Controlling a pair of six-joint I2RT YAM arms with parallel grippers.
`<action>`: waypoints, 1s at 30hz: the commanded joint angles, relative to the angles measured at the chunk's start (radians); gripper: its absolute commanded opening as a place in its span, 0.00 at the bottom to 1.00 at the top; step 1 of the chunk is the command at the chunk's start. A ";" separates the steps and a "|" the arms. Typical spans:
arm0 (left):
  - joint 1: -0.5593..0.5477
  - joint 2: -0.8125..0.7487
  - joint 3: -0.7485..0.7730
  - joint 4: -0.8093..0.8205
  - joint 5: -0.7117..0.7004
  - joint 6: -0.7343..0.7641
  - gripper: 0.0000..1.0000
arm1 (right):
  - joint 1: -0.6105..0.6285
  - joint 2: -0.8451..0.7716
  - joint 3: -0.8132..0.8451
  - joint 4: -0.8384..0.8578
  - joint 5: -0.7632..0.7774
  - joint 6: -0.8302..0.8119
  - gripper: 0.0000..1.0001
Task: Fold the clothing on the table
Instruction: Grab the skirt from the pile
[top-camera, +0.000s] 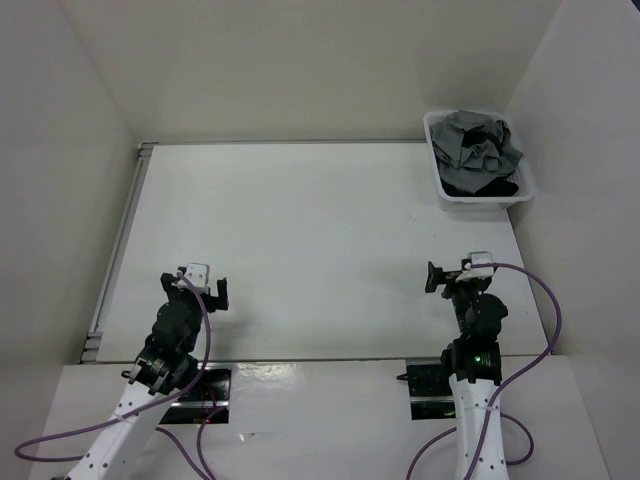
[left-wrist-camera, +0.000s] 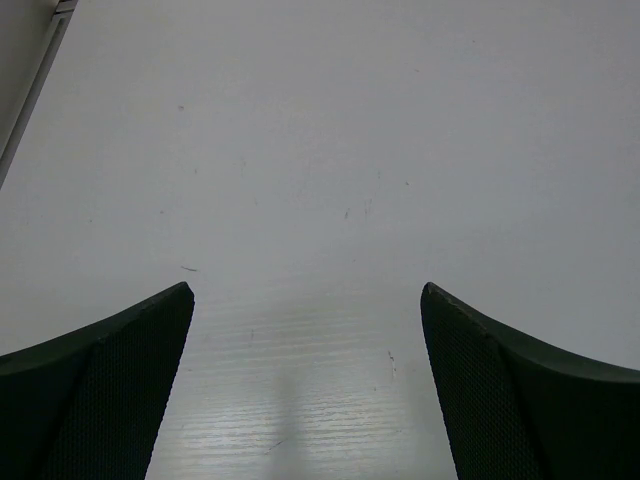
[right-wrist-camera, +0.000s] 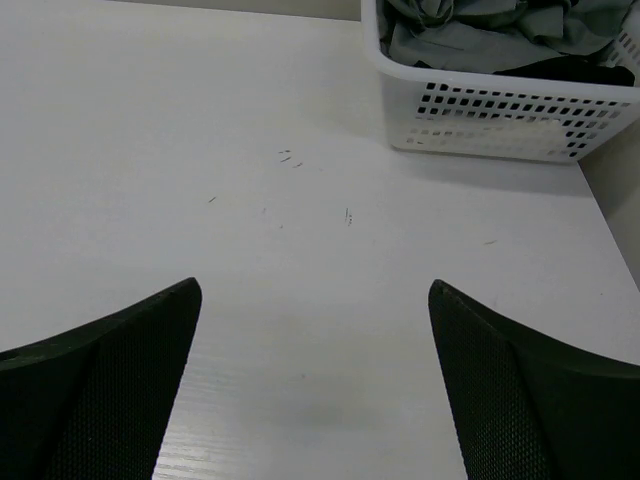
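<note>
Inspector: Checking stations. The left fingers (left-wrist-camera: 120, 370) stand spread wide above the large flat white rectangular bench (top-camera: 320, 230), holding nothing. The right fingers (right-wrist-camera: 530, 380) are likewise spread and empty.

Operator: Where is the item?

Inspector: The crumpled medium-grey soft cloth garment (top-camera: 478, 143) is heaped in the small white perforated plastic basket (top-camera: 482, 201) at the bench's far right corner, lying over a black cloth (top-camera: 492, 186). None of it is on the open bench.

Operator: Recommended approach?

Inspector: In my judgement the right arm, being nearer, should fetch it. Pinch an upper grey fold only, clear of the black cloth, and lift straight up so the basket is not dragged. Then lay it mid-bench, within both arms' reach.
</note>
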 joint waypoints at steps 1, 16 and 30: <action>0.005 -0.141 -0.033 0.026 0.005 0.001 1.00 | -0.005 -0.079 -0.052 0.010 0.006 0.007 0.98; 0.005 -0.141 -0.033 0.026 0.005 0.001 1.00 | -0.005 -0.079 0.078 0.054 -0.050 0.030 0.98; 0.005 -0.141 0.141 0.207 0.223 0.362 1.00 | -0.005 0.478 0.740 -0.255 0.197 0.134 0.98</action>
